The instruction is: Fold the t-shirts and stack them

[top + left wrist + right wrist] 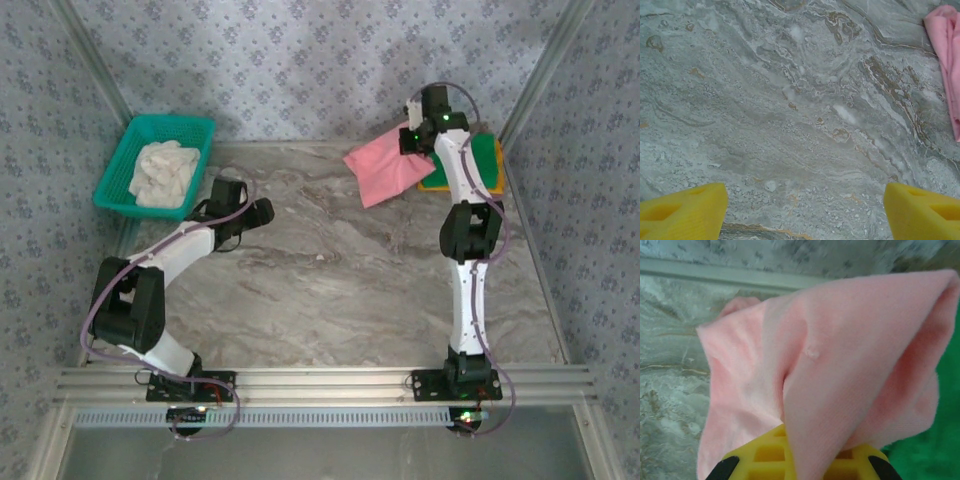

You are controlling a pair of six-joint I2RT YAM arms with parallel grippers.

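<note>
right gripper (pixel 799 461) clamped on salmon-pink t-shirt (pixel 385 170), table's 1 o'clock | left gripper (pixel 805 210) apart (idle over marble (pixel 790 100)) | tip: lay it flat, edges square on green t-shirt (pixel 487 158) at its 3 o'clock

Two white-and-black arms rise from bases at seven and five o'clock of the overhead view. The left arm (pixel 180 245) folds back at its elbow toward nine o'clock, then its forearm reaches toward two o'clock. The left gripper (pixel 258 212) has its yellow fingers (pixel 682 215) spread wide, holding nothing. The right arm (pixel 465 290) stretches almost straight toward twelve o'clock. At one o'clock, the right gripper (pixel 413 140) is clamped on the salmon-pink t-shirt (pixel 385 170).
</note>
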